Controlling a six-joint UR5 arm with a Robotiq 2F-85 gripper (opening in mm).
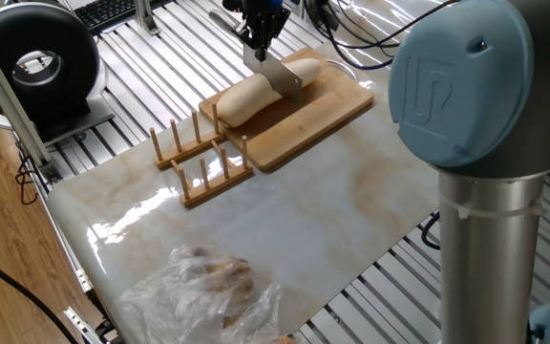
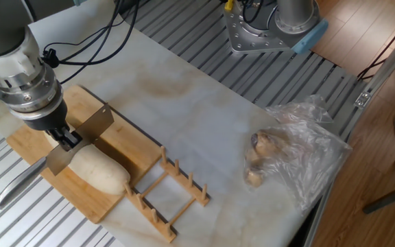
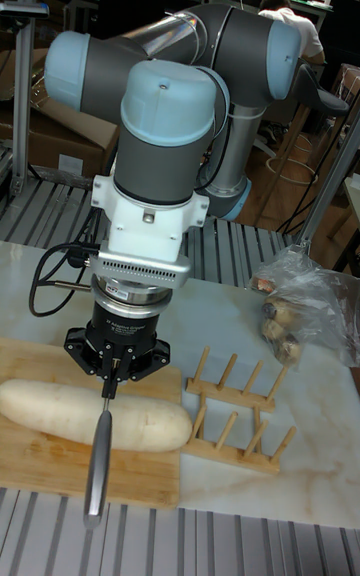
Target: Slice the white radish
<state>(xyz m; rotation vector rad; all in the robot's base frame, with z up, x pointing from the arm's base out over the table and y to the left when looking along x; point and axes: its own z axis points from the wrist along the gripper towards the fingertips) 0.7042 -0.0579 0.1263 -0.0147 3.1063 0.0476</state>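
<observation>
radish: your white radish [image 3: 95,414] lies lengthwise on the wooden board [image 3: 140,481], smooth, cream-white, rounded ends, looks like one piece.
knife: the blade [image 2: 81,137] stands across the radish, handle [image 3: 97,466] toward the near edge.
gripper: your gripper [image 3: 108,386] is clamped on the knife.
rack: wooden peg rack [image 3: 235,416] just right of the board.
bag: clear plastic bag [image 3: 300,311] far right.

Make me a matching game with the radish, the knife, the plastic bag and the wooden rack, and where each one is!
Things:
1. white radish
2. knife
3. plastic bag
4. wooden rack

Places:
A. held in the gripper fingers
B. lying on the wooden board
C. on the marble, beside the board
D. near the table edge, far from the board

Pairs: 1-B, 2-A, 3-D, 4-C
</observation>
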